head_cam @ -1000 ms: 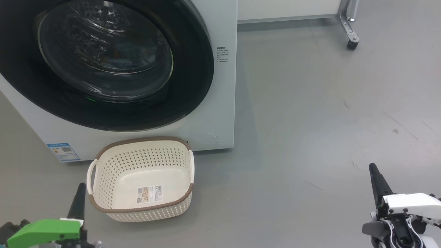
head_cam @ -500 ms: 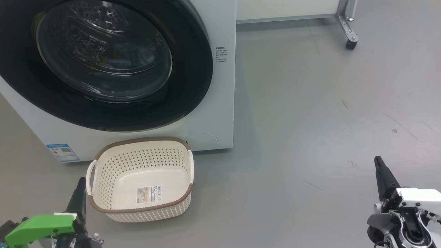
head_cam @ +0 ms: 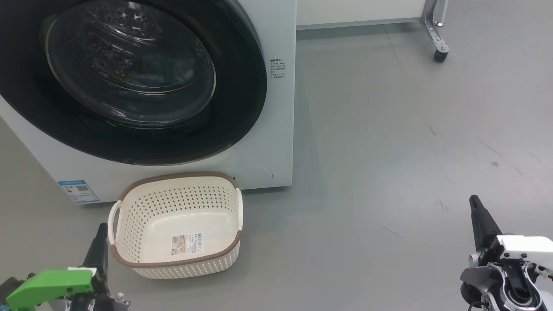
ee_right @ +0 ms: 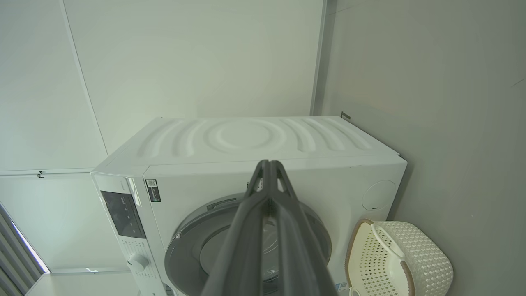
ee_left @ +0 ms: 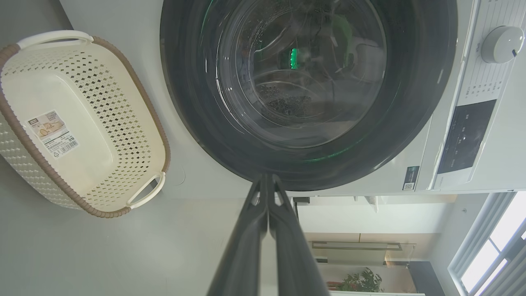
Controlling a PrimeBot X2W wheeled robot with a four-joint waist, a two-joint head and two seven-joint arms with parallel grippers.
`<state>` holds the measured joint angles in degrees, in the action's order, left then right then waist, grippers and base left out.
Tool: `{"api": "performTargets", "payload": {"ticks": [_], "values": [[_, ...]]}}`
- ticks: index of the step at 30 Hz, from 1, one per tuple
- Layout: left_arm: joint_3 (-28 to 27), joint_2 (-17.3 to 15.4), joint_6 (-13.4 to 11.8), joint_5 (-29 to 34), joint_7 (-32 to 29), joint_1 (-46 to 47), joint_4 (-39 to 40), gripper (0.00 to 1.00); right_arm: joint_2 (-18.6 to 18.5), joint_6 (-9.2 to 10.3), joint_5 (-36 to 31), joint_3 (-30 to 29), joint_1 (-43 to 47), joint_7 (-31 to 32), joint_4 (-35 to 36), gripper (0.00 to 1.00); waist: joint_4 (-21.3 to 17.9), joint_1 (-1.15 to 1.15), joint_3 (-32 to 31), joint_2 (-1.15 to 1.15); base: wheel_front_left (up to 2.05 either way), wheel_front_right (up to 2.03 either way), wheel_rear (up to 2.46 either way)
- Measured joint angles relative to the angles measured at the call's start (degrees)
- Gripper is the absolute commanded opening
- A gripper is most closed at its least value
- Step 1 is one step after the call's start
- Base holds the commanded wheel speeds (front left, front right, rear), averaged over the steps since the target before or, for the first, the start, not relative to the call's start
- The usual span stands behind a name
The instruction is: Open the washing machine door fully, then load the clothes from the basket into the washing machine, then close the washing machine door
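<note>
Grey floor [head_cam: 389,151] carries everything. On it, the washing machine door [head_cam: 242,86] sits flush in the white front of the washing machine [head_cam: 281,129], facing straight out toward me. Being round, it has no long axis, and I cannot tell which side hinges. Behind its glass, faint blue and orange patches may be the clothes [head_cam: 149,77].

Just in front of the machine the basket [head_cam: 181,203] stands on the floor, mouth up and empty but for its label sticker [head_cam: 188,243]. Its long axis runs handle to handle, roughly along the machine's front.

My left gripper [head_cam: 102,229] hangs just beside the basket's left handle, its 2 fingers pressed together on nothing. My right gripper [head_cam: 475,203] is well apart to the right, likewise closed and empty.

Risks, as I judge them: the door looks shut, but I cannot see the latch, so it may only be resting closed and could swing out. A fold of cloth caught at the gasket would cause the same. A careless sweep of my left arm would knock the basket against the machine.
</note>
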<state>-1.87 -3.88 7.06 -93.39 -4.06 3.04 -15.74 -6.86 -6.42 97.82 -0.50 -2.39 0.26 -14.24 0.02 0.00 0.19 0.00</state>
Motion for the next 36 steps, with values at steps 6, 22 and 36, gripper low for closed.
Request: {"api": "performTargets", "payload": {"ticks": [6, 22, 36], "values": [[-0.02, 0.0, 0.0, 0.0, 0.0, 0.01, -0.09, 0.0, 0.01, -0.01, 0.0, -0.04, -0.07, 0.16, -0.2, 0.0, 0.0, 0.0, -0.01, 0.0, 0.0, 0.0, 0.0], [-0.08, 0.01, 0.0, 0.0, -0.01, 0.02, -0.16, 0.0, 0.02, -0.08, 0.0, -0.14, -0.28, 0.24, -0.75, 0.0, -0.01, 0.0, -0.02, 0.0, 0.0, 0.0, 0.0], [-0.13, 0.03, 0.0, 0.0, -0.01, 0.05, -0.22, 0.0, 0.03, -0.09, 0.0, -0.26, -0.63, 0.49, -1.0, 0.0, -0.01, 0.0, -0.03, 0.0, 0.0, 0.0, 0.0]]}}
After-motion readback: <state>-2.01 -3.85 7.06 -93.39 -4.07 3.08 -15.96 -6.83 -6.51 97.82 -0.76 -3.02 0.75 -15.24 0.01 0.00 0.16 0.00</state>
